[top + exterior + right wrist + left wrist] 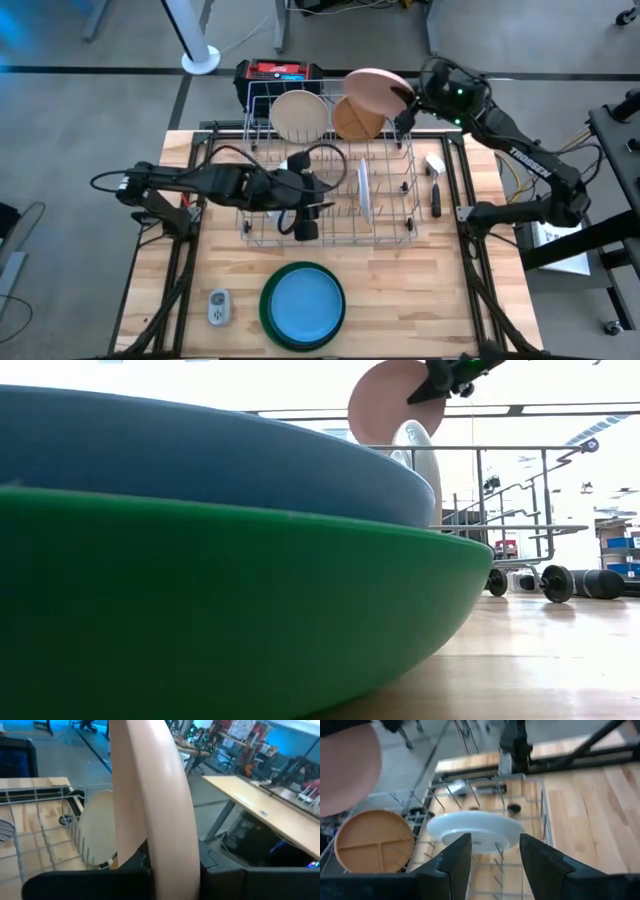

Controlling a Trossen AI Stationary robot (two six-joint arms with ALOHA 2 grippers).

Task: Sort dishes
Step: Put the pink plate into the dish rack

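Note:
A silver wire rack [330, 195] stands mid-table. A cream plate [298, 115] and a tan divided plate [355, 120] lean upright in its far end. A white plate [365, 192] stands on edge between its wires. Near the front edge a blue plate [303, 305] lies in a large green one [268, 312]. My right gripper [405, 100] is shut on a pink plate [375, 88] above the rack's far right corner. My left gripper [495, 845] hangs open over the rack's left half, with nothing between its fingers, and points at the white plate [475, 831]. My right gripper pinches the pink plate's rim [167, 855] between its two fingers, on the plate's right side, coming nearly level from the table's right. The plate stands on edge, lifted clear above the rack, its face toward the near edge [395, 405].
A small grey gadget [219, 306] lies left of the green plate. A black-handled utensil [435, 188] lies right of the rack. A red-and-black box [280, 72] sits beyond the rack's far side. Bare wood shows at the front right.

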